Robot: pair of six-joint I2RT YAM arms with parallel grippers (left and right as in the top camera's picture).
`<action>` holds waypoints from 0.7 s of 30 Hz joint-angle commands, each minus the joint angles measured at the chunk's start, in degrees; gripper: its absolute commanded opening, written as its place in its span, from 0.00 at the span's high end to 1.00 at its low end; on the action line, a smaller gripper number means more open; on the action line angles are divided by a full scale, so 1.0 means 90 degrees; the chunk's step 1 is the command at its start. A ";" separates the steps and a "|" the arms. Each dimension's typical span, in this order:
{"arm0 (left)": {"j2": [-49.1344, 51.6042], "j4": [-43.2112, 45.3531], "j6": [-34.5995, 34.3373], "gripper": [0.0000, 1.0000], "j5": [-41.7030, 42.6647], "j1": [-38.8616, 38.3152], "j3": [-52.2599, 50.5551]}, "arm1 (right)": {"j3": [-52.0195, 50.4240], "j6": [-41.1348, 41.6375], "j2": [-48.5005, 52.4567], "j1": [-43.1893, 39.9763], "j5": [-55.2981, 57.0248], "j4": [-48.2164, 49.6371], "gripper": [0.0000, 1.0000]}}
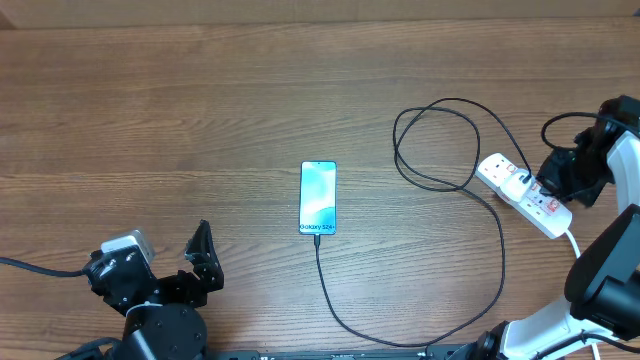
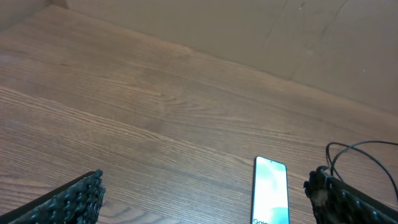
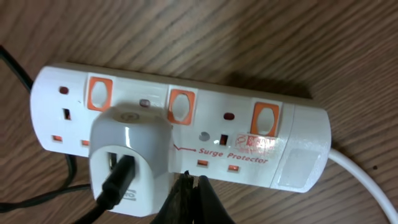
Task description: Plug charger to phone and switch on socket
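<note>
**overhead and wrist views: the switching step.** the phone [image 1: 318, 197] lies screen-up in the middle of the table [image 1: 150, 120], well apart from the socket [image 3: 298, 143] at the right edge. the charger [image 3: 118, 180] leaves a white adapter [image 3: 130, 140] seated in the strip, loops over the wood and meets the phone's near end. the plugging appears done, though that joint is too small to confirm. the right gripper [image 3: 189, 196] hangs over the strip, fingers pressed together on nothing, tips just beside the adapter. the left gripper [image 1: 203, 258] rests spread wide and empty near the table's front. the middle switch [image 3: 180, 106], beside the adapter, is judged to serve its outlet. good practice is to use the closed fingers as one blunt point, centre them on the rocker and press straight down. the adapter should not be nudged, nor the strip pushed sideways.
</note>
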 commanded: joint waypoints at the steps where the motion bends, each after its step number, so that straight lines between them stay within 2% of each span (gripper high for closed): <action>1: -0.0061 0.0024 0.0029 0.00 -0.0155 -0.0041 -0.0012 | 0.0274 -0.0061 0.0226 0.0044 -0.0085 0.0000 0.96; 12: -0.0061 0.0019 0.0029 0.01 -0.0104 -0.0041 -0.0012 | 0.0680 -0.0199 0.0850 0.0197 -0.0100 -0.0175 0.96; 21: -0.0061 0.0017 0.0029 0.00 -0.0107 -0.0041 -0.0012 | 0.0918 -0.0245 0.0925 0.0197 -0.0083 -0.0211 0.96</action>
